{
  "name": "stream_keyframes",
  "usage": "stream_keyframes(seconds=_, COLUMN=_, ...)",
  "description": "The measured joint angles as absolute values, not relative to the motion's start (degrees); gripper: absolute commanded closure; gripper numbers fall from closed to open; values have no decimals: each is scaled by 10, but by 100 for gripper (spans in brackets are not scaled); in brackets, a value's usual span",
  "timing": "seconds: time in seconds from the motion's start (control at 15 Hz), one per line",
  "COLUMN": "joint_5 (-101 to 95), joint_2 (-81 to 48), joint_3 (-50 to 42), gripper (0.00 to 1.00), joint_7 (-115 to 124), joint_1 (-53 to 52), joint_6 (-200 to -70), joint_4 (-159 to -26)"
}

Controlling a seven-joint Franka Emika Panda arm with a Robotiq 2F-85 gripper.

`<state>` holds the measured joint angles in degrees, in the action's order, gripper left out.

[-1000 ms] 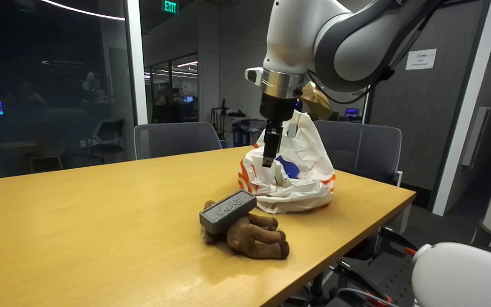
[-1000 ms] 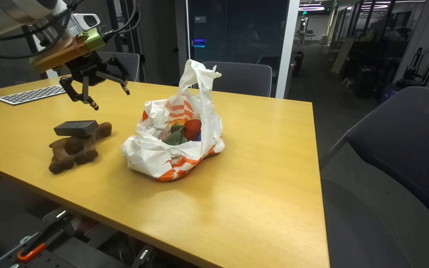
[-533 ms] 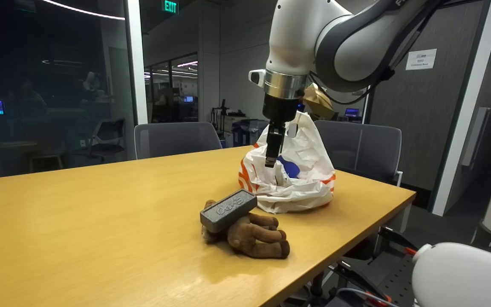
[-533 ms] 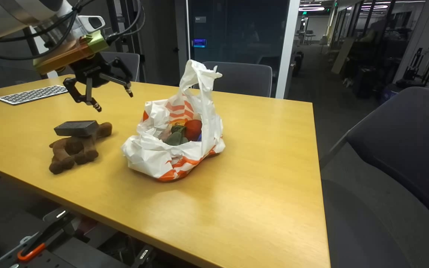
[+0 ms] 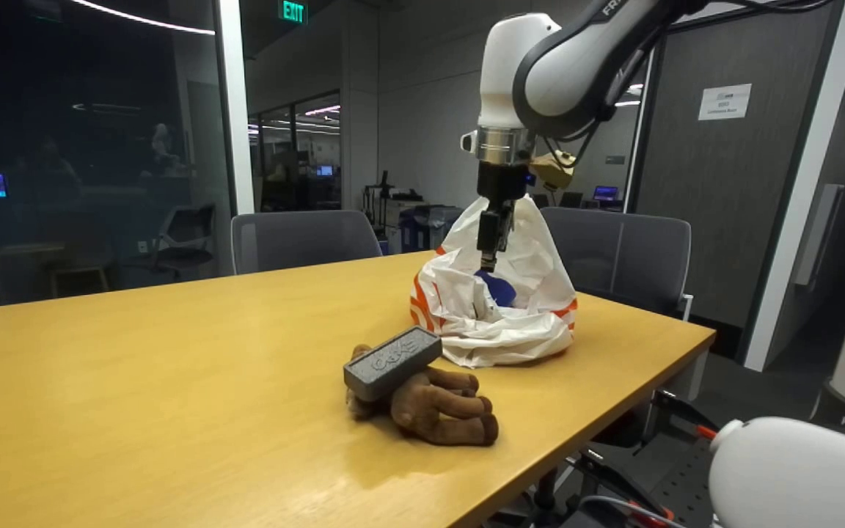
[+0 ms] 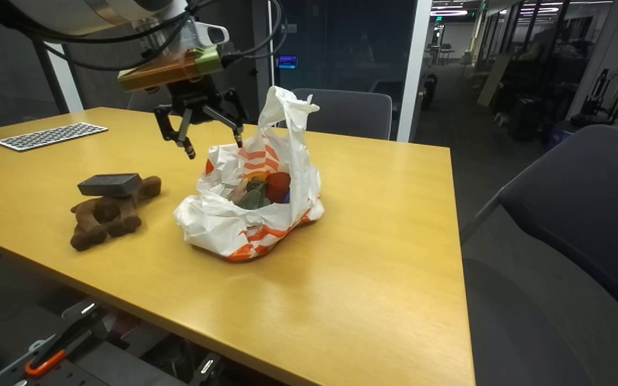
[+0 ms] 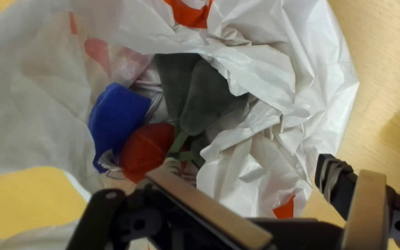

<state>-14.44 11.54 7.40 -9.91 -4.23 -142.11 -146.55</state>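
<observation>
White plastic bag (image 6: 218,220), open at the top and standing on the desk (image 6: 384,268), was the thing nearest the end effector (image 6: 215,150). In the wrist view its mouth showed a blue piece (image 7: 116,113), a red rounded piece (image 7: 148,149) and dark green-grey soft pieces (image 7: 203,100); what each one was could not be told. In an exterior view a brown plush toy (image 5: 422,411) lay to the left of the bag and nearer, with a grey eraser (image 5: 393,363) resting tilted on it.

Working above that mouth well, in my judgement, called for slow, level movement, with both fingers centred over the opening and clear of the tall handle and crumpled rim; such thin film was likely to snag, fold or drag. In the wrist view one finger overlapped the contents while the other lay past the rim, over the desk, so the alignment looked lopsided.

The fingers stood wide apart, clasping nothing, and no contact with the bag could be made out. In an exterior view the arm (image 5: 562,84) came in from the right, sloping down to the wrist, and the end effector pointed nearly straight down.
</observation>
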Motion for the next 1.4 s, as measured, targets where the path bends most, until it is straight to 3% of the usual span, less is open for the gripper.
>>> stream_keyframes(seconds=0.27, joint_5=-52, joint_2=57, joint_3=33, gripper=0, joint_7=-152, joint_1=-40, joint_6=-1423, joint_4=-1436)
stream_keyframes(seconds=0.73, joint_5=-185, joint_2=19, joint_3=15, gripper=0, joint_7=-46, joint_1=1, joint_6=-1501, joint_4=-1421)
stream_keyframes(seconds=1.4, joint_5=-149, joint_2=-72, joint_3=-11, gripper=0, joint_7=-43, joint_1=17, joint_6=-1614, joint_4=-1406)
